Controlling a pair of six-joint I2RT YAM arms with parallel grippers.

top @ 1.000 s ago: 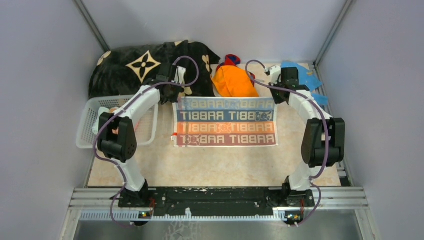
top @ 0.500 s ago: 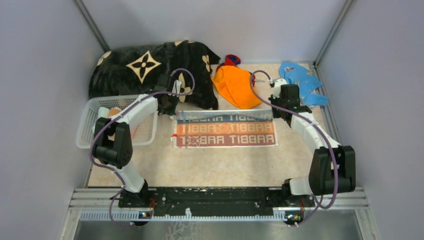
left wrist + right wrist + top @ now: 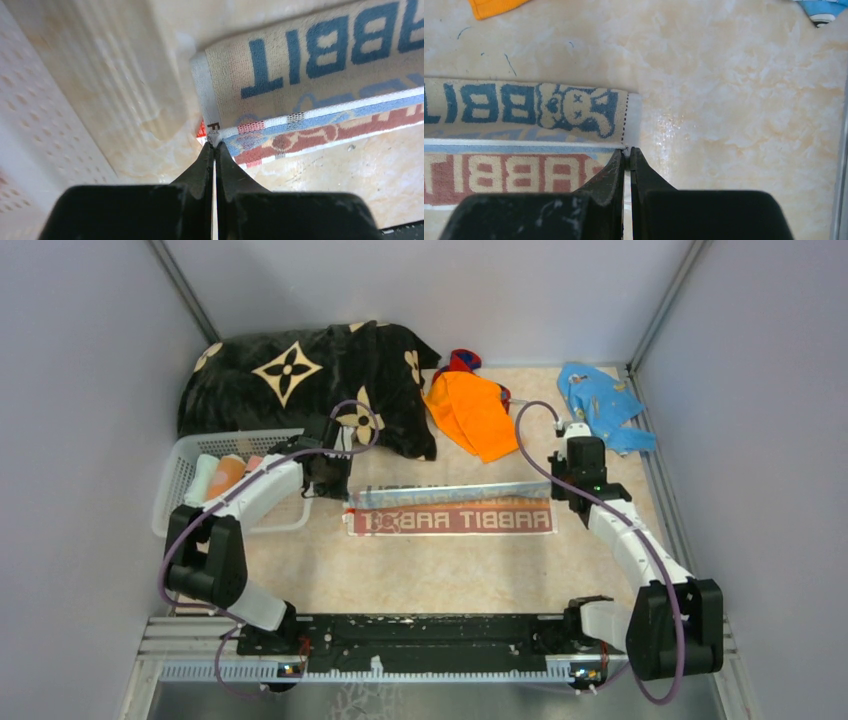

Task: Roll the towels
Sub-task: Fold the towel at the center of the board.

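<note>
A printed towel (image 3: 450, 510) with red and blue "RABBIT" lettering lies mid-table, its far half folded over toward me. My left gripper (image 3: 338, 482) is shut on the towel's left corner, seen pinched at the fingertips in the left wrist view (image 3: 214, 145). My right gripper (image 3: 570, 490) is shut on the towel's right corner, also shown in the right wrist view (image 3: 627, 151). The towel's beige underside with blue letters shows in both wrist views (image 3: 310, 60) (image 3: 524, 105). An orange towel (image 3: 472, 412) lies crumpled behind it.
A large black plush blanket (image 3: 300, 380) lies at the back left. A white mesh basket (image 3: 180, 505) at the left holds rolled towels (image 3: 222, 472). A blue cloth (image 3: 600, 400) lies at the back right and a red-blue item (image 3: 462, 360) behind the orange towel.
Both grippers have pulled the towel's far edge toward me, folding it over so less of the printed face shows. Both arms have drawn back toward their bases.
</note>
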